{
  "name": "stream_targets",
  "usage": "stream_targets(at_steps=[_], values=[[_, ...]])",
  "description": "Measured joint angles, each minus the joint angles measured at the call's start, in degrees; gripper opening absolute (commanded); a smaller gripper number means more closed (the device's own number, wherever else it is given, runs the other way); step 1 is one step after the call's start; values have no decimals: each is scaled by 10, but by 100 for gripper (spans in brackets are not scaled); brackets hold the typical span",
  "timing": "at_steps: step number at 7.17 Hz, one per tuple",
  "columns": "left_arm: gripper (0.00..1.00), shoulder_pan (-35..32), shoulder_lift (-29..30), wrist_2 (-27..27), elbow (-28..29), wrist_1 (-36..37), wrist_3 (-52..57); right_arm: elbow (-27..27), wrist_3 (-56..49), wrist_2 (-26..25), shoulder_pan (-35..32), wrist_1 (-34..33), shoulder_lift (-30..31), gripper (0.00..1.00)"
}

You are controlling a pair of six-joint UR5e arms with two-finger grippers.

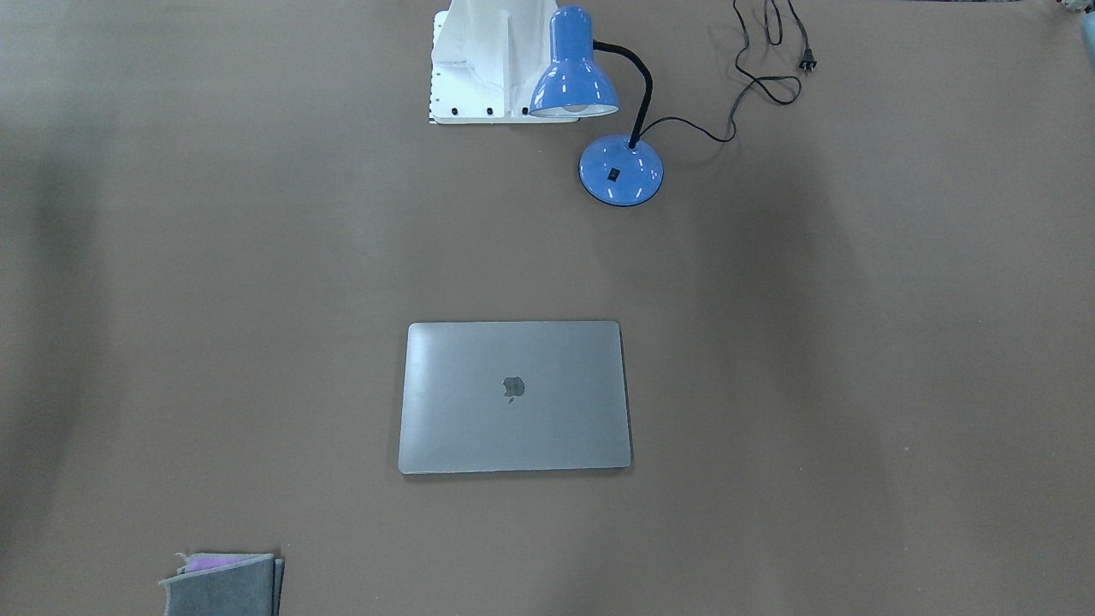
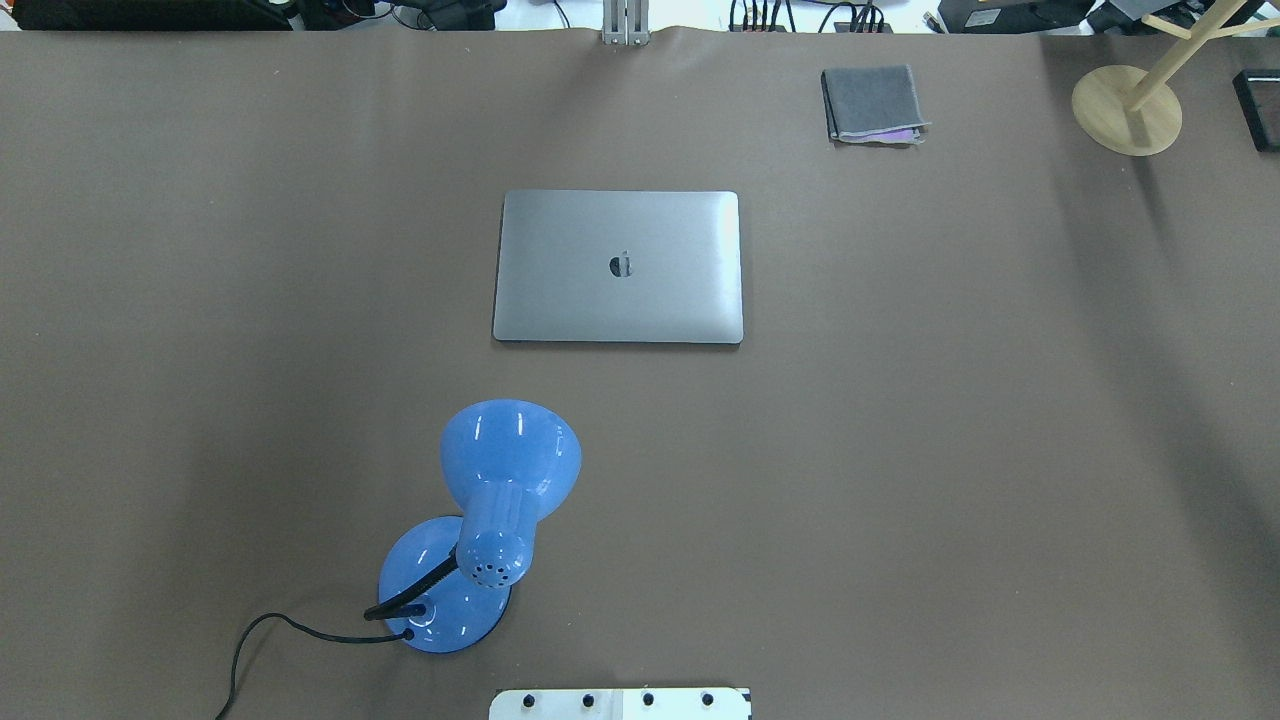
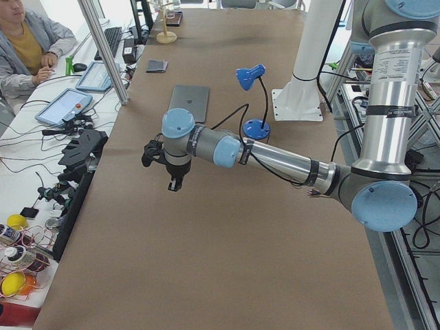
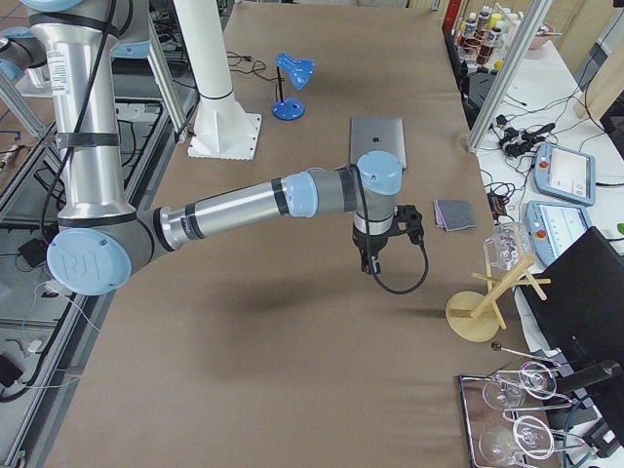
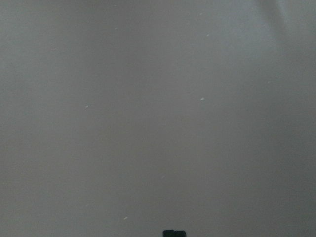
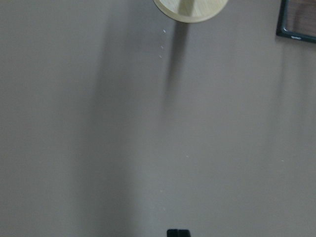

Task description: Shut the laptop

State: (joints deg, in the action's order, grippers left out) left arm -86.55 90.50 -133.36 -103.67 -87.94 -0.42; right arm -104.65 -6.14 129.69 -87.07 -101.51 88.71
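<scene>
The space-grey laptop (image 1: 514,396) lies flat in the middle of the brown table with its lid down and the dark apple logo facing up; it also shows in the overhead view (image 2: 619,267). No keys or screen show. My left gripper (image 3: 175,184) hangs over bare table well off to the laptop's side, pointing down. My right gripper (image 4: 373,265) hangs over bare table on the other side, near the wooden stand. Neither touches the laptop. Both are shut.
A blue desk lamp (image 2: 480,520) with a black cord stands between my base and the laptop. A folded grey cloth (image 2: 872,103) lies at the far right. A wooden stand (image 2: 1127,108) is at the far right corner.
</scene>
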Motion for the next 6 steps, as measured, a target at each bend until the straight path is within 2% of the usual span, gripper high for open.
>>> stream_targets(at_steps=[2, 6], values=[[98, -45, -27, 25, 3, 70, 111, 6, -56, -20, -16, -30, 20, 100], [98, -71, -32, 28, 4, 95, 126, 8, -65, -12, -19, -38, 31, 100]])
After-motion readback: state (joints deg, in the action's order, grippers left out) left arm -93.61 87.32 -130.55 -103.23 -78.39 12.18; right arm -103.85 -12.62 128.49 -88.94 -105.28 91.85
